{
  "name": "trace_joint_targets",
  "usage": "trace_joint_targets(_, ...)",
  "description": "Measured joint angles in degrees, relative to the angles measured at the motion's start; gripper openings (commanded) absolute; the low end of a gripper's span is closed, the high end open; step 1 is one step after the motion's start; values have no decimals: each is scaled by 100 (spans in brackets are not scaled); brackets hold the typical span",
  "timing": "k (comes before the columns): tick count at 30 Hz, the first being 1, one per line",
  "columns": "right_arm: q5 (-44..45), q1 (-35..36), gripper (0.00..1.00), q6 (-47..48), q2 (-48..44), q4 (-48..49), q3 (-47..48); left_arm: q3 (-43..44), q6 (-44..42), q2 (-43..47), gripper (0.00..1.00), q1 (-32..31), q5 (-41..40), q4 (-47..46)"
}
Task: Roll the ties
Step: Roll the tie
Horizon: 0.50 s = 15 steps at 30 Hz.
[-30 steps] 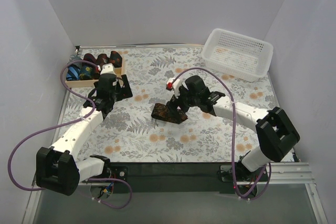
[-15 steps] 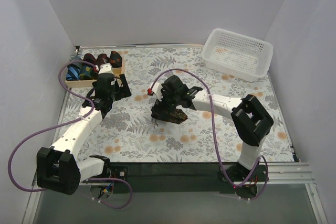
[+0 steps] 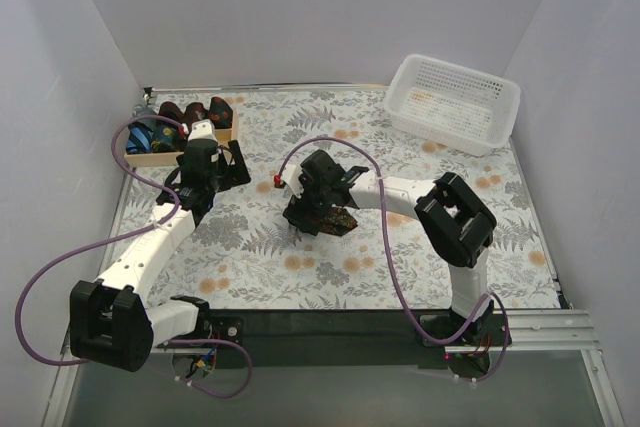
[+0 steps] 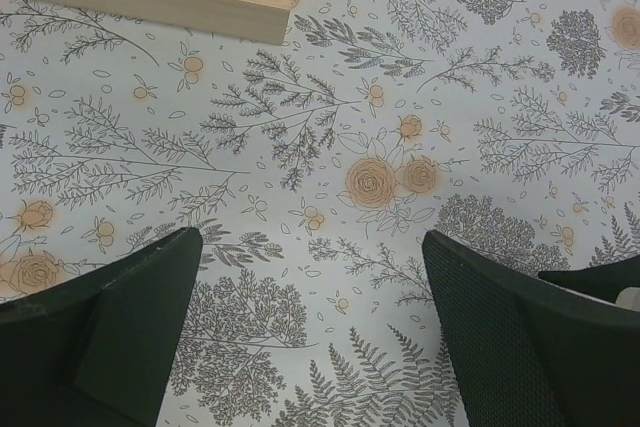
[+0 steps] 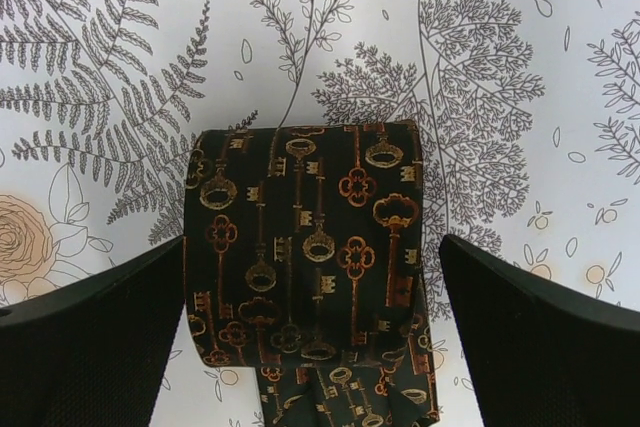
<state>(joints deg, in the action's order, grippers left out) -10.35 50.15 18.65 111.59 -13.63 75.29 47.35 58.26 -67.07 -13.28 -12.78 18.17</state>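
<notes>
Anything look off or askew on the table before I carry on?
Only the key-patterned tie mid-table: its roll looks uneven, with an under layer poking out skewed at one end. Nothing looks spilled or damaged.

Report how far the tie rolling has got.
Done: several apparently rolled ties sit in the wooden tray. In hand: the key-patterned tie lies on the tablecloth inside the open right claw, bundled with a loose end showing. Left: finishing that one and probably traying it; the left claw hangs open over bare cloth.
</notes>
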Motion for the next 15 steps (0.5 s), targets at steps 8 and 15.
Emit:
trace_joint_targets(8,37,70,84,116,109,11,0,-2,-2,0,85,-2,22,-26)
trace_joint_targets(15,-31,146,57,313,177,48,0,-2,-2,0,85,2,68,-28)
